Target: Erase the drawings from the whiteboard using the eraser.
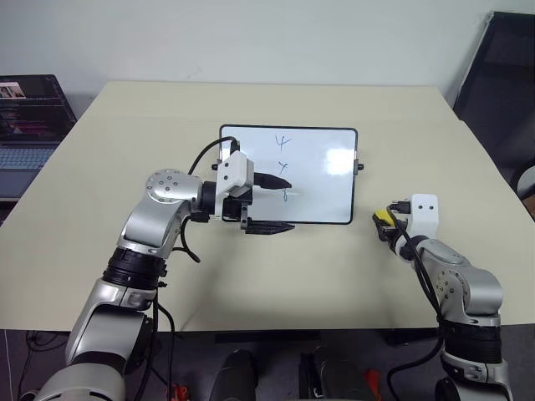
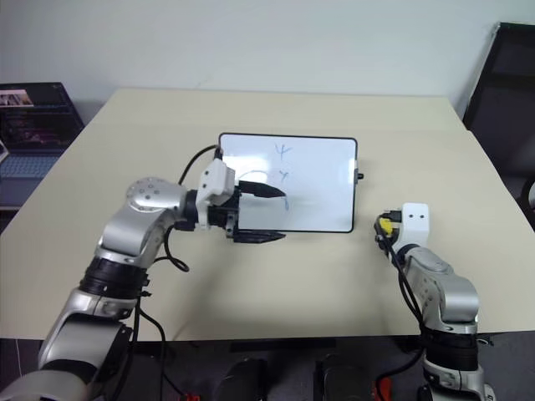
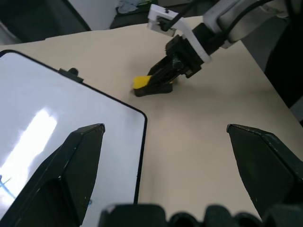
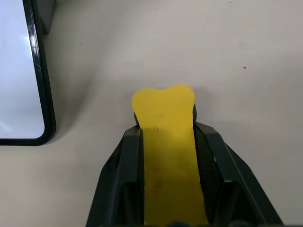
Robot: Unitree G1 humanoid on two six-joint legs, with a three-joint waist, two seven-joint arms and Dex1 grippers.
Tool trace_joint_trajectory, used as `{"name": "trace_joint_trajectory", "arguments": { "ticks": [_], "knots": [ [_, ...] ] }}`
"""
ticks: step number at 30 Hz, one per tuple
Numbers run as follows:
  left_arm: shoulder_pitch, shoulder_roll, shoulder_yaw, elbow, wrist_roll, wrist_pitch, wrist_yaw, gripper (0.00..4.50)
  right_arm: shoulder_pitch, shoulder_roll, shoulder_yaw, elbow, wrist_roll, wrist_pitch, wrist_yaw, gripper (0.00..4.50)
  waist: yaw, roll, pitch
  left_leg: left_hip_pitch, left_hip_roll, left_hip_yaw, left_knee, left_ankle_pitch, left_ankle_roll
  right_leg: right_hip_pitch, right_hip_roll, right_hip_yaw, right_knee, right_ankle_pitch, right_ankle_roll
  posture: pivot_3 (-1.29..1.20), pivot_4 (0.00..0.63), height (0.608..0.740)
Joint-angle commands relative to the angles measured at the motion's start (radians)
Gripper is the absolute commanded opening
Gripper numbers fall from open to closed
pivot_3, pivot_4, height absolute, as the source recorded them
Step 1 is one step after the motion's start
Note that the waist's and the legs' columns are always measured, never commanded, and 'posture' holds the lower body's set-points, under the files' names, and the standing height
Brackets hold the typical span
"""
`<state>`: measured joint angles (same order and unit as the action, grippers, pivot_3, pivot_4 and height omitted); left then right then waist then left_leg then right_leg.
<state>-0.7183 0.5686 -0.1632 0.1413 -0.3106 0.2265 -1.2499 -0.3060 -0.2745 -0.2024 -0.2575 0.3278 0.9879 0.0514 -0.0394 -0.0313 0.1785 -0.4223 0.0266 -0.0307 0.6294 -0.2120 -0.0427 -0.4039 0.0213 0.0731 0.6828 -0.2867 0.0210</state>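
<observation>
The whiteboard (image 1: pixel 322 180) lies flat in the middle of the table, with the drawings (image 1: pixel 284 154) stacked in a column on it. My left gripper (image 1: pixel 280 205) hovers open over the board's near edge, pointing right, and its upper finger covers part of the lowest drawing. To the right of the board, low on the table, my right gripper (image 1: pixel 384 224) is shut on the yellow eraser (image 1: pixel 382 218). In the right wrist view the eraser (image 4: pixel 165 142) is squeezed between both fingers (image 4: pixel 127 161), its tip sticking out over the table. The left wrist view shows the eraser (image 3: pixel 141 82) held in my right gripper at the tabletop.
The beige table (image 1: pixel 276 284) reaches all round the board. A rack with a laptop (image 1: pixel 25 125) stands off the table's left side. A dark chair (image 1: pixel 501 75) stands at the far right.
</observation>
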Motion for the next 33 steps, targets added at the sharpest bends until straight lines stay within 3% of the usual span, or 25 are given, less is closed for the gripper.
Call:
{"name": "trace_joint_trajectory", "arguments": {
  "ticks": [1, 10, 15, 20, 24, 33],
  "knots": [
    [0.009, 0.015, 0.033, -0.048, 0.026, 0.029, 0.078, 4.50, -0.008, -0.006, -0.002, -0.028, -0.005, -0.022, 0.012, 1.10, 0.000, 0.000, 0.000, 0.000, 0.000, 0.000, 0.000, 0.000, 0.000, 0.000, 0.000, 0.000, 0.000, 0.000, 0.000, 0.00, 0.150, 0.740],
    [0.127, 0.050, 0.138, -0.246, 0.058, 0.249, 0.365, 4.50, 0.088, -0.168, 0.076, -0.292, 0.004, -0.088, 0.183, 1.10, 0.001, 0.000, 0.000, -0.001, 0.000, -0.002, 0.000, 0.000, 0.000, -0.001, 0.000, -0.001, 0.000, 0.000, 0.000, 0.00, 0.150, 0.740],
    [0.124, 0.048, 0.162, -0.287, 0.074, 0.317, 0.471, 4.50, 0.028, -0.227, 0.104, -0.333, -0.007, -0.113, 0.227, 1.10, 0.004, 0.000, 0.000, -0.001, 0.000, -0.002, 0.003, 0.000, 0.000, 0.000, 0.000, -0.001, 0.001, 0.000, 0.002, 0.00, 0.150, 0.740],
    [0.078, 0.037, 0.175, -0.273, 0.083, 0.398, 0.569, 4.50, -0.170, -0.227, 0.275, -0.220, -0.081, -0.203, 0.288, 1.10, -0.007, 0.000, 0.000, 0.000, 0.000, -0.001, 0.009, 0.000, 0.000, 0.000, 0.001, 0.000, 0.007, -0.001, 0.004, 0.00, 0.150, 0.740],
    [0.062, 0.049, 0.171, -0.263, 0.092, 0.421, 0.592, 4.50, -0.344, -0.139, 0.394, -0.036, -0.155, -0.286, 0.292, 1.10, -0.011, 0.000, 0.000, 0.000, 0.000, -0.002, 0.010, 0.000, 0.000, 0.000, 0.002, -0.001, 0.010, -0.001, 0.003, 0.00, 0.150, 0.740],
    [0.058, 0.065, 0.173, -0.275, 0.105, 0.460, 0.623, 4.50, -0.620, -0.043, 0.542, 0.399, -0.344, -0.534, 0.350, 1.10, -0.011, 0.000, 0.000, 0.000, 0.000, -0.002, 0.013, 0.000, 0.000, -0.001, 0.000, -0.001, 0.014, 0.001, 0.000, 0.00, 0.150, 0.740]
  ]
}}
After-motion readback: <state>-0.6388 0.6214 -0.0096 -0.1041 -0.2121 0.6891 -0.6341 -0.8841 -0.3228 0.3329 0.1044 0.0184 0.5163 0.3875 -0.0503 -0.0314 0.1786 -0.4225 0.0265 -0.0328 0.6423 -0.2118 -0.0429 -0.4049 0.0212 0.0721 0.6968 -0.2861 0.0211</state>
